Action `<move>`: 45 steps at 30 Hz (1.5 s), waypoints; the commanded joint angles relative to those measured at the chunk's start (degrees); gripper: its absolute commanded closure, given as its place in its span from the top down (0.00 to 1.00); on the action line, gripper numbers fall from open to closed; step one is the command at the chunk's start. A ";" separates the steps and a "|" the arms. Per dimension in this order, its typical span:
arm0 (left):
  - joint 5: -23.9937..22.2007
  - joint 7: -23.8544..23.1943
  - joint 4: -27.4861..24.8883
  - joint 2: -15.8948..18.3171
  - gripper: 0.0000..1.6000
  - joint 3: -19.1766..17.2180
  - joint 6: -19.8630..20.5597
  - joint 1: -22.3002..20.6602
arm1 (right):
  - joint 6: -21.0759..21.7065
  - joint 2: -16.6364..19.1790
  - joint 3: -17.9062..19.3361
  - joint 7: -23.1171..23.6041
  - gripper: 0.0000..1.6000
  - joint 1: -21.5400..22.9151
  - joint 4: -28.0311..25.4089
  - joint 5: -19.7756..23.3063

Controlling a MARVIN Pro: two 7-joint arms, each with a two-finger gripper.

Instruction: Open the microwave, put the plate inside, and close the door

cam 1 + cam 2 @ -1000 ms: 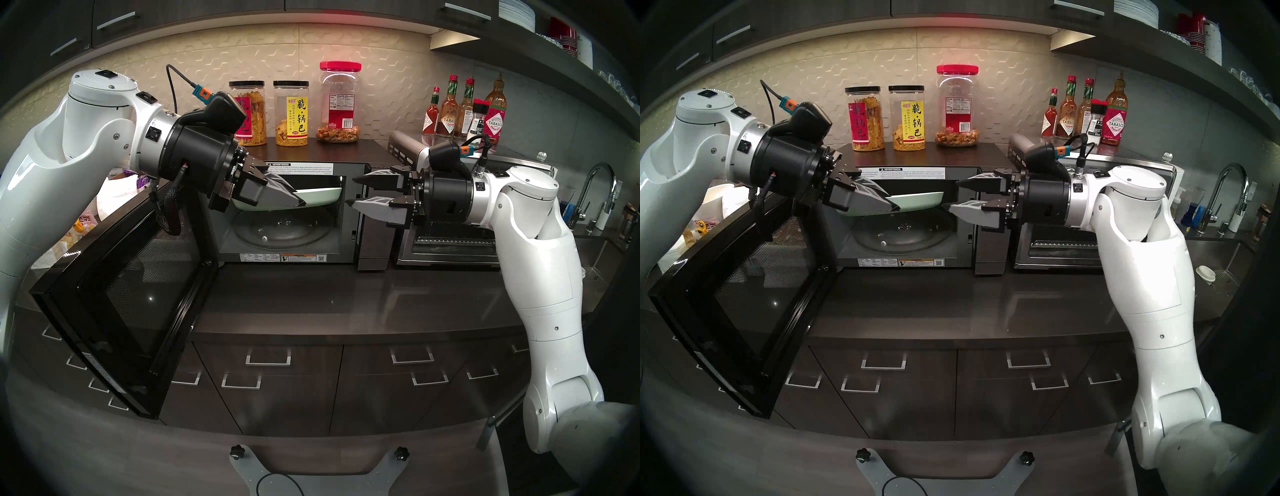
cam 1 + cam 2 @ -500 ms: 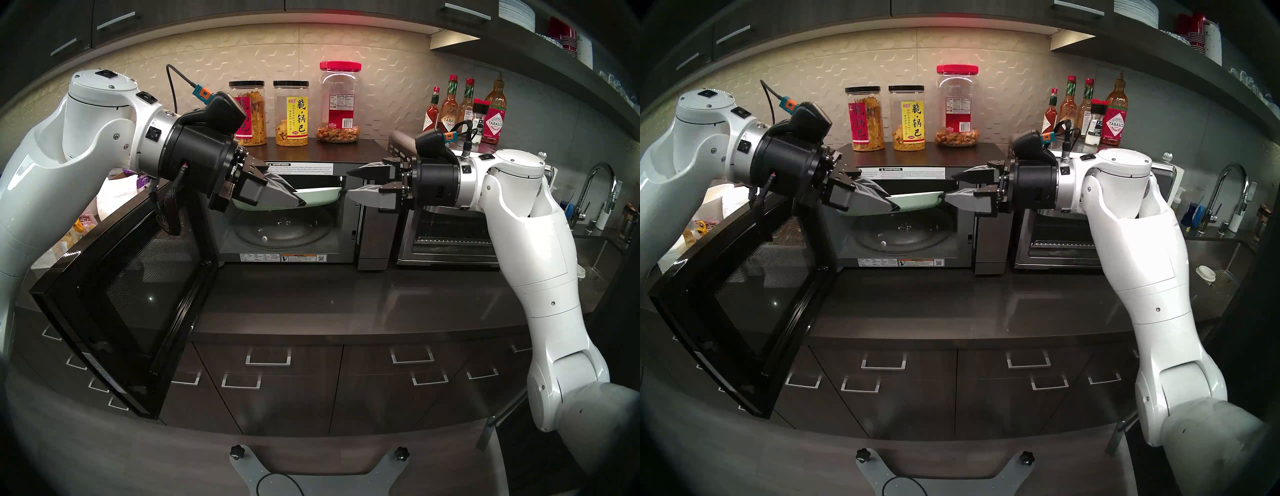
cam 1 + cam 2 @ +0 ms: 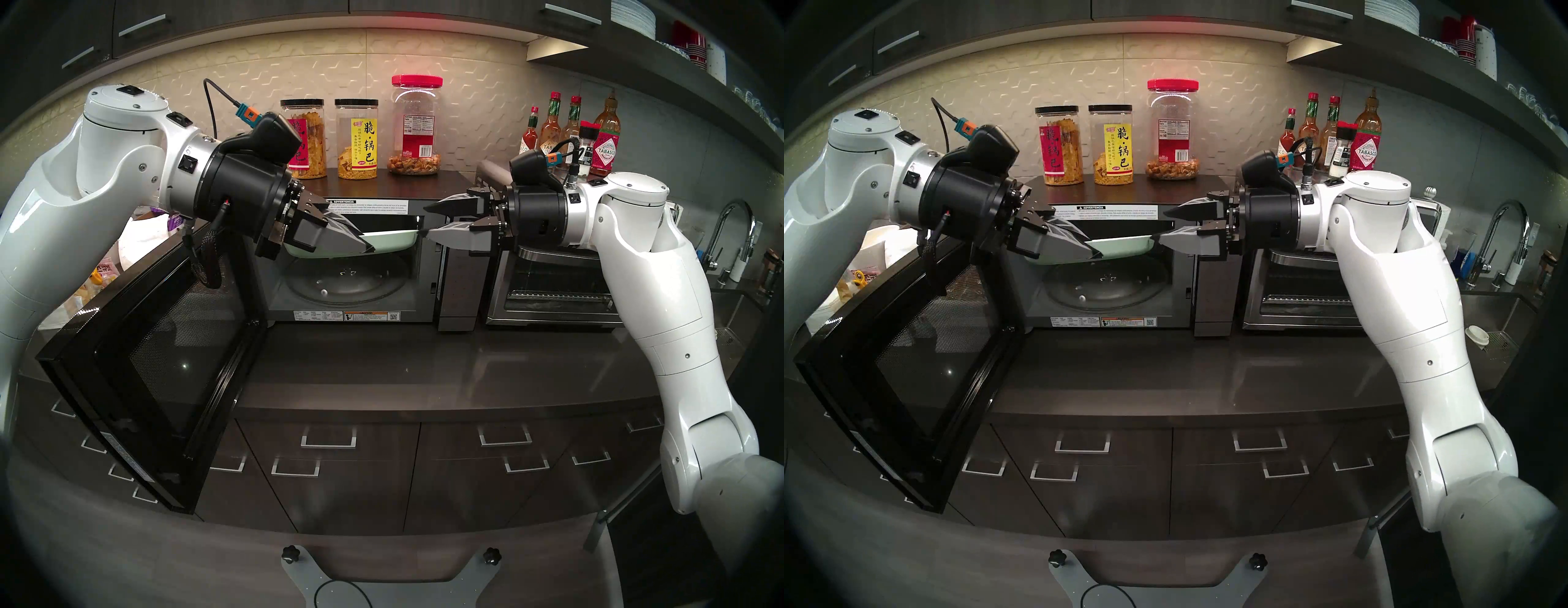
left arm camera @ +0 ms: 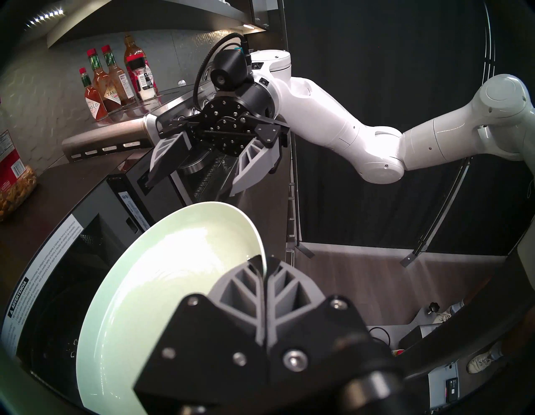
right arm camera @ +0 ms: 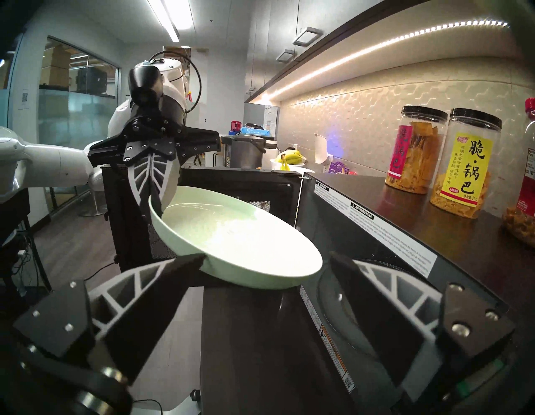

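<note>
The black microwave point(image 3: 382, 187) stands at the back of the counter. Its door point(image 3: 161, 382) is swung wide open to the left. My left gripper point(image 3: 367, 248) is shut on the front rim of the pale green plate point(image 3: 394, 242). The plate hangs tilted in the mouth of the microwave, above the glass turntable point(image 3: 343, 284). My right gripper point(image 3: 427, 221) is open at the plate's right edge, one finger above rim level and the other level with it. In the right wrist view the plate point(image 5: 237, 240) has its near edge between the spread fingers. I cannot tell whether they touch it.
A steel toaster oven point(image 3: 551, 288) stands right of the microwave, under my right wrist. Snack jars point(image 3: 358, 140) sit on the microwave's top and sauce bottles point(image 3: 568, 131) on the toaster oven. A sink faucet point(image 3: 734, 229) is at the far right. The dark counter point(image 3: 424, 365) lies in front.
My right arm has risen and moved left, bringing its open gripper from beside the control panel up to the plate's right edge. The left arm and the plate have not moved.
</note>
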 commanded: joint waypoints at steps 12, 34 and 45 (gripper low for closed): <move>-0.12 0.11 -0.12 -0.06 0.00 -0.71 0.05 -0.88 | -2.96 4.77 -2.06 7.51 1.00 1.73 -0.75 5.96; -2.52 -2.98 -1.42 1.69 0.00 -2.26 -3.59 0.51 | -4.32 5.96 -2.83 6.30 1.00 0.28 -0.80 8.10; -3.59 -6.53 -2.61 3.05 0.00 -2.14 -6.12 1.21 | -4.47 6.35 -2.86 6.27 1.00 -0.03 -0.71 8.91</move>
